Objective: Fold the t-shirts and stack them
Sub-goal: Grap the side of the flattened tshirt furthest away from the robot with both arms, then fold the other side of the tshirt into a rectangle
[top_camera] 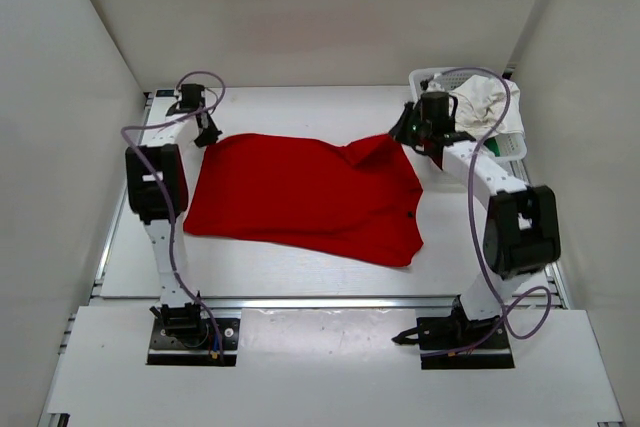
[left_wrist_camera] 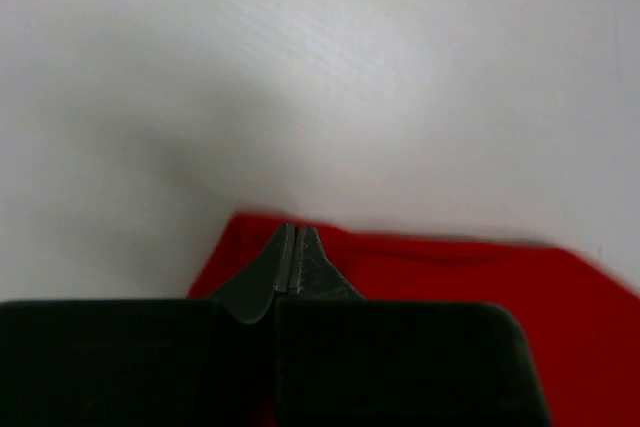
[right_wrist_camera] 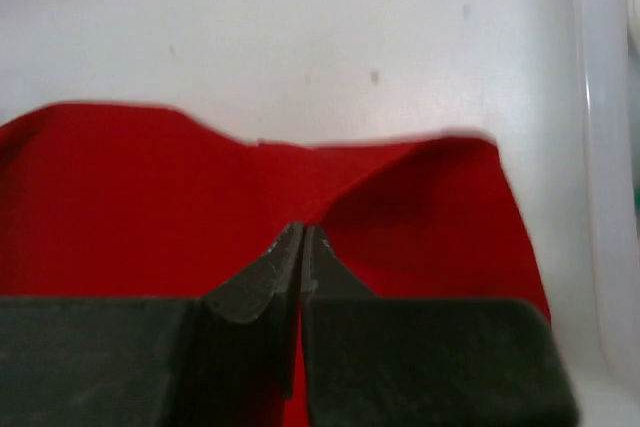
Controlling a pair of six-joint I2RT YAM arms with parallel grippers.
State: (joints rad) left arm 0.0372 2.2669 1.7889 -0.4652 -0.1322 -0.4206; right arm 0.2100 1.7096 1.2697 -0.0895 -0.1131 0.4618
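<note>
A: So, where's the red shirt [top_camera: 300, 197] sitting?

B: Spread mostly flat on the table [top_camera: 300, 282], mid-way between the two arms. The near edge runs loose, and the near right corner lies closest to the bases. The far edge is where both arms are working.

A: Left gripper [top_camera: 207, 135]?

B: It's at the far left corner of the shirt. The wrist view shows the left gripper [left_wrist_camera: 293, 237] with its jaws fully together and the tips right at the red edge. The cloth peaks up to the tips there. Can't tell from that view whether any fabric is actually pinched between them.

A: And the right gripper [top_camera: 405, 137]?

B: That one is at the far right corner. Its wrist view has the right gripper [right_wrist_camera: 302, 237] with jaws pressed tight. The red cloth [right_wrist_camera: 150, 197] gathers into a ridge running straight into the tips, with a dark fold to the right of them. In the top view that corner is pulled up off the table toward the gripper, so it has hold of the shirt.

A: Anything behind that?

B: A white basket [top_camera: 512, 150] in the far right corner of the table, just beyond the right wrist. A white shirt [top_camera: 485, 97] is bunched up in it, and the basket wall shows at the right edge of the right wrist view.
</note>
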